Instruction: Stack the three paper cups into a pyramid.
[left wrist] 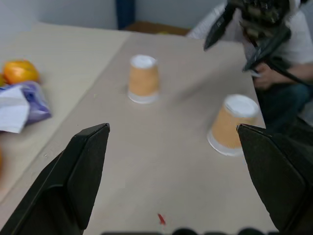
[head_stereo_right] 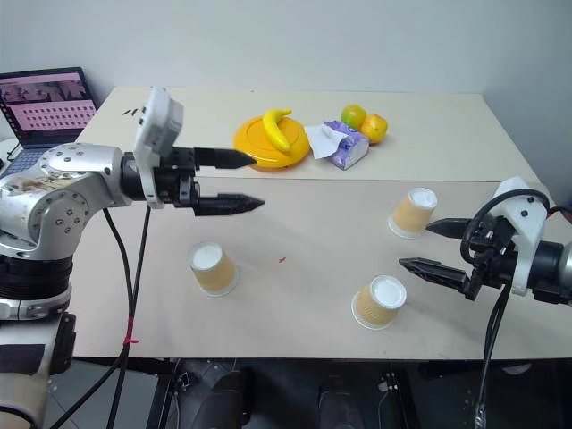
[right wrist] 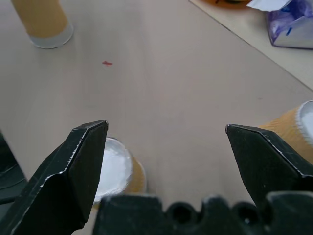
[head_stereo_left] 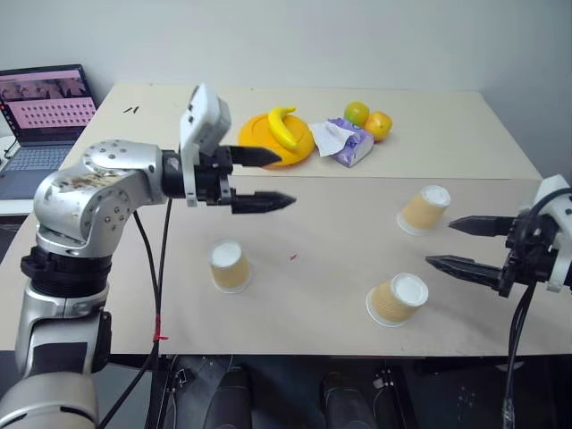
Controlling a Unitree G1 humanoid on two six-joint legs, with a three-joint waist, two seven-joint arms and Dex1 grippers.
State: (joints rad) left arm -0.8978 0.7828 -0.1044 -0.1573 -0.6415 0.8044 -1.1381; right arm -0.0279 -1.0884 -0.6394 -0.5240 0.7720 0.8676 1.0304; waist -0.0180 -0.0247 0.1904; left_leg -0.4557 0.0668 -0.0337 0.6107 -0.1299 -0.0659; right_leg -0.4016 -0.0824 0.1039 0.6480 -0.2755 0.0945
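Note:
Three tan-orange paper cups stand apart on the beige table (head_stereo_left: 322,241), each upside down with its white base up. One cup (head_stereo_left: 229,265) is at the left, one (head_stereo_left: 399,298) near the front right, one (head_stereo_left: 424,209) farther back on the right. My left gripper (head_stereo_left: 284,179) hovers open above the table, behind the left cup and pointing right, with nothing between its fingers. My right gripper (head_stereo_left: 440,243) is open and empty, pointing left between the two right cups. Those two cups (left wrist: 143,78) (left wrist: 231,122) lie ahead in the left wrist view. The right wrist view has the near cup (right wrist: 120,169) just below a finger.
At the back of the table sit a yellow plate (head_stereo_left: 304,147) with a banana (head_stereo_left: 284,125), a purple tissue pack (head_stereo_left: 349,143), and two round fruits (head_stereo_left: 368,119). A laptop (head_stereo_left: 45,116) stands off the table's left edge. A small red mark (head_stereo_left: 293,257) is mid-table.

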